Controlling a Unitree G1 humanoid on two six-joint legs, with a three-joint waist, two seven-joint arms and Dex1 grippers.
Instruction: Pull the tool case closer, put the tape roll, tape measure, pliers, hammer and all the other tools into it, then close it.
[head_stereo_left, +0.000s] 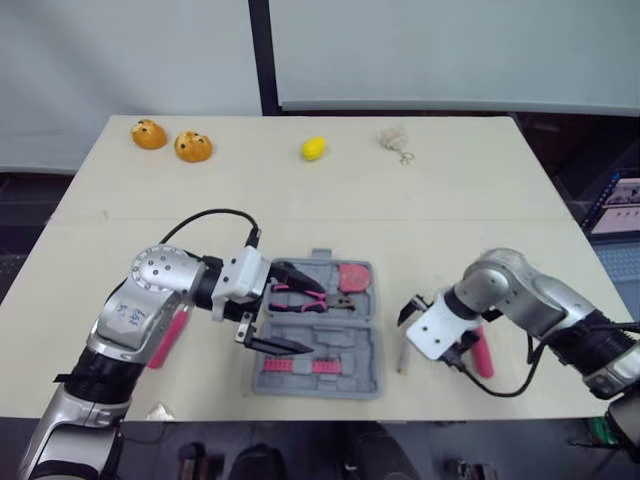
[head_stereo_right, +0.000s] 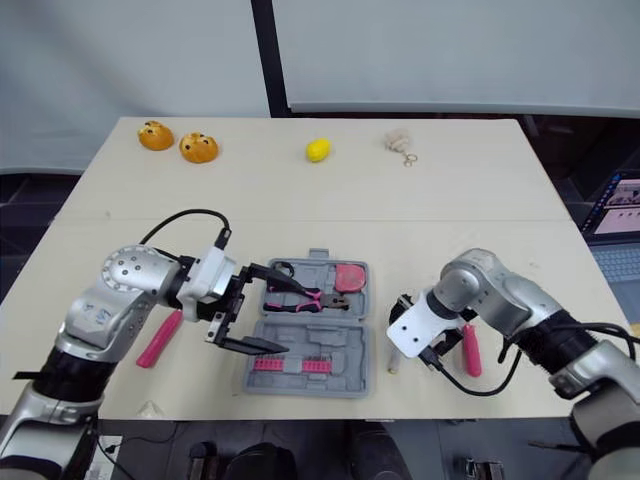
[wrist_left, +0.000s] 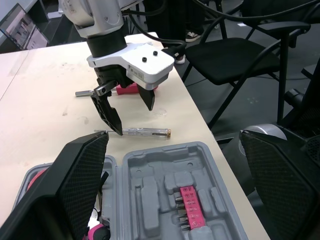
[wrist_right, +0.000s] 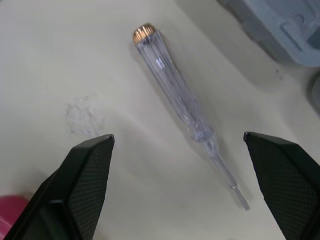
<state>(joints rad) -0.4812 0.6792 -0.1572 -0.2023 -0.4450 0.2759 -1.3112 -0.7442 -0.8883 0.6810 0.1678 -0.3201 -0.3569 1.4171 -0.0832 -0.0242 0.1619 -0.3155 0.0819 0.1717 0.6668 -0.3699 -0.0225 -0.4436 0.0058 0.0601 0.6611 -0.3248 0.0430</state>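
Observation:
The grey tool case (head_stereo_left: 345, 372) lies open at the table's near middle. Pink-handled pliers (head_stereo_left: 300, 297), a pink tape measure (head_stereo_left: 353, 276) and a pink bit holder (head_stereo_left: 297, 366) rest in it. My left gripper (head_stereo_left: 314, 320) hovers open over the case's left part, with nothing between its fingers. A clear test screwdriver (wrist_right: 170, 85) lies on the table just right of the case. My right gripper (wrist_right: 178, 136) is open right above it, one finger on each side. A pink-handled tool (head_stereo_left: 483, 355) lies to the right of that gripper, and another pink-handled tool (head_stereo_left: 168, 340) lies left of the case.
Two orange objects (head_stereo_left: 148, 133) (head_stereo_left: 192, 146), a yellow lemon-like object (head_stereo_left: 314, 148) and a small beige item (head_stereo_left: 395, 139) sit along the table's far edge. A black chair (wrist_left: 235, 55) stands beyond the table's near edge.

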